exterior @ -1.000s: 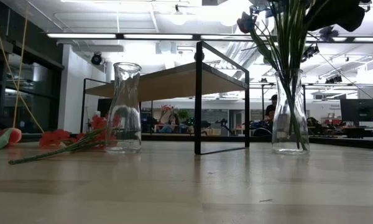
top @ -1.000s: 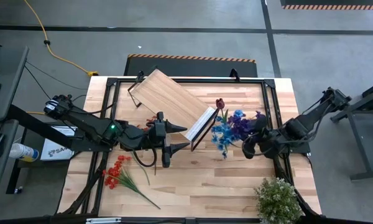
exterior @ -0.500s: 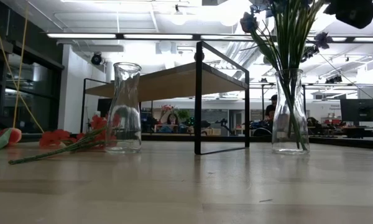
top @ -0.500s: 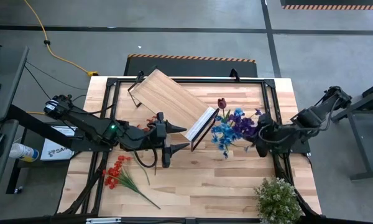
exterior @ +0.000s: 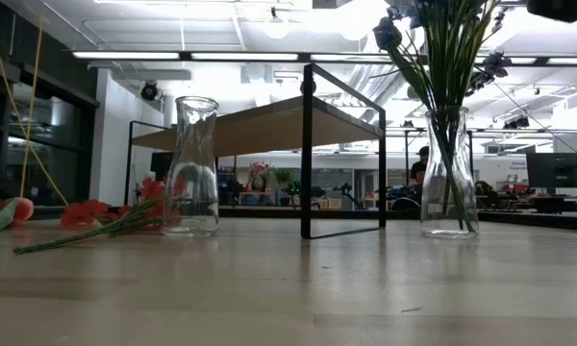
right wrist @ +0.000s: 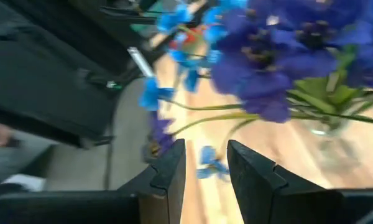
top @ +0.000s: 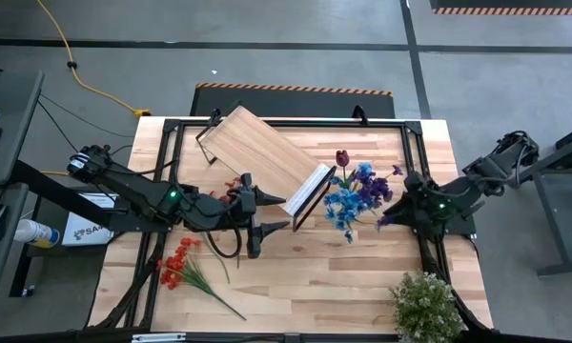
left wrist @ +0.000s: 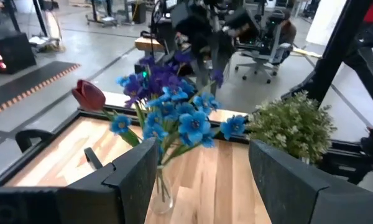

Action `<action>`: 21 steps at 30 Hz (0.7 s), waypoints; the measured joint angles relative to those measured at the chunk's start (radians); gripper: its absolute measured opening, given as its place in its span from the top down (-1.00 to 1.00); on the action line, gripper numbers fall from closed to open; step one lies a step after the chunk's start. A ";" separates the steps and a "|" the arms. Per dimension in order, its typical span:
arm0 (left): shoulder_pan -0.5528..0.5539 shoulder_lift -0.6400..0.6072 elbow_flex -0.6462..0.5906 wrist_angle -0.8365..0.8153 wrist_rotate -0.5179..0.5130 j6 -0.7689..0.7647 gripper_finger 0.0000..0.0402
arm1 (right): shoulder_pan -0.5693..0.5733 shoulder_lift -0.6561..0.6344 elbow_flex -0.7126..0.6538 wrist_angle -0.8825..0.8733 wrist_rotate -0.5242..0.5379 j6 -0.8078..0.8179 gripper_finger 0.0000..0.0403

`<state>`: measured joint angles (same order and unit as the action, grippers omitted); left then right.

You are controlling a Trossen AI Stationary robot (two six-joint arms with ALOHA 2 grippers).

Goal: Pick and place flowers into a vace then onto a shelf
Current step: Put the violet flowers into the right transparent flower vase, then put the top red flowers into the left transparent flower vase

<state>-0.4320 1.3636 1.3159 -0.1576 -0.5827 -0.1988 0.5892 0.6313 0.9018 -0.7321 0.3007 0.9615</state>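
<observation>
Blue and purple flowers [top: 355, 197] stand in a glass vase [exterior: 449, 173] on the table, right of the shelf [top: 267, 160].
Right gripper [top: 389, 215] hangs just beside the blooms, fingers parted, holding nothing. Left gripper [top: 284, 211] waits open by the empty vase [exterior: 192, 166]; red flowers [top: 176, 262] lie flat nearby.

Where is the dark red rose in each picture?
High view: dark red rose above the blue blooms, beside the shelf.
Low view: not visible; blooms are cut off.
Left wrist view: rose at the bouquet's side.
Right wrist view: not visible.
Shared landmark: the blue blooms.
</observation>
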 joint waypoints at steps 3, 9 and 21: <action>0.000 0.000 0.000 -0.030 0.008 -0.052 -0.42 | 0.000 -0.014 0.000 0.064 -0.042 -0.002 0.45; 0.000 0.000 0.000 -0.104 0.098 -0.195 -0.42 | 0.000 -0.036 0.000 0.245 -0.109 -0.065 0.45; 0.000 0.000 0.000 -0.327 0.360 -0.700 -0.42 | 0.000 -0.038 0.000 0.649 -0.168 -0.315 0.45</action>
<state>-0.4324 1.3636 1.3159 -0.4844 -0.2225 -0.8984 0.5896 0.5934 0.9020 -0.0834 0.1327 0.6463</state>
